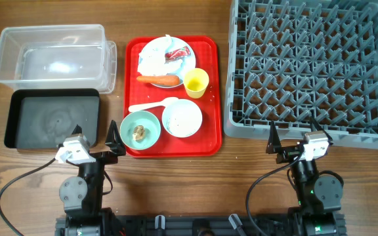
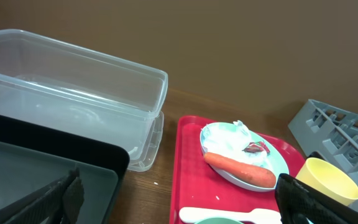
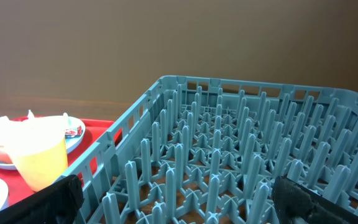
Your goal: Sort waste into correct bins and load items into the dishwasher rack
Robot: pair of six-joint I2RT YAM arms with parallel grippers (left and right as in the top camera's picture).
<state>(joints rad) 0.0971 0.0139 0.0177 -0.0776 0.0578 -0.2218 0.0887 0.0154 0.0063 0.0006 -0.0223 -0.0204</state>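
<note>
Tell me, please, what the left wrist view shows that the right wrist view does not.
Only the left wrist view shows the clear tub, the black tray and the white spoon. Only the right wrist view shows the inside of the rack, with its rows of upright pegs. Both show the red tray, the plate, the carrot, the yellow cup and at least a corner of the rack.

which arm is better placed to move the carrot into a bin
Left, probably. The left gripper sits open beside the black tray, on the bins' side of the carrot; the right gripper is over by the rack.
</note>
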